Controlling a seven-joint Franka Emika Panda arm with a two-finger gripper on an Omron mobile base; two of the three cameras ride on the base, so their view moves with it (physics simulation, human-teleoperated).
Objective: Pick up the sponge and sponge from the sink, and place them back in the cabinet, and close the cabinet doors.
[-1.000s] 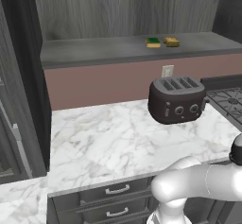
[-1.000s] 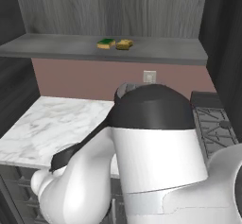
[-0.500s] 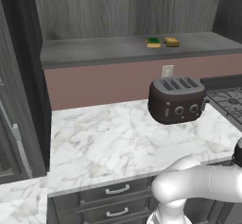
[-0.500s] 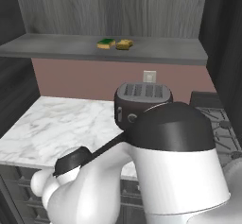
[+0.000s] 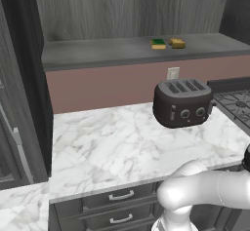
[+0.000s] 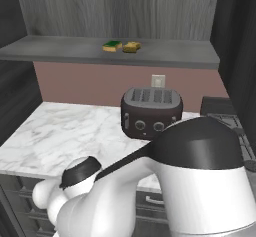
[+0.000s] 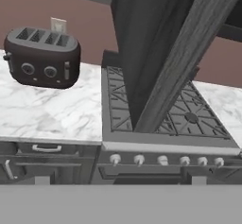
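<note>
Two sponges lie side by side on the grey inner shelf (image 5: 97,52) of the open cabinet: the green-topped sponge (image 5: 157,44) (image 6: 112,46) and, to its right, the golden-tan sponge (image 5: 177,43) (image 6: 132,46). Neither touches the robot. In the hand view my gripper (image 7: 120,181) is open, its small tips far apart at the bottom edge with nothing between them. It looks at a dark wood-grain cabinet door (image 7: 156,53) that hangs edge-on close in front, above the stove. The sink is out of view.
A dark four-slot toaster (image 5: 183,103) (image 6: 151,112) (image 7: 42,57) stands on the white marble counter (image 5: 107,147) below the shelf. A stove (image 7: 165,124) with a row of knobs adjoins the counter on the right. A tall dark unit (image 5: 19,103) bounds the left.
My arm's big upper link has swung lower and to the right in the right base view, uncovering the toaster. The sponges and toaster have stayed put.
</note>
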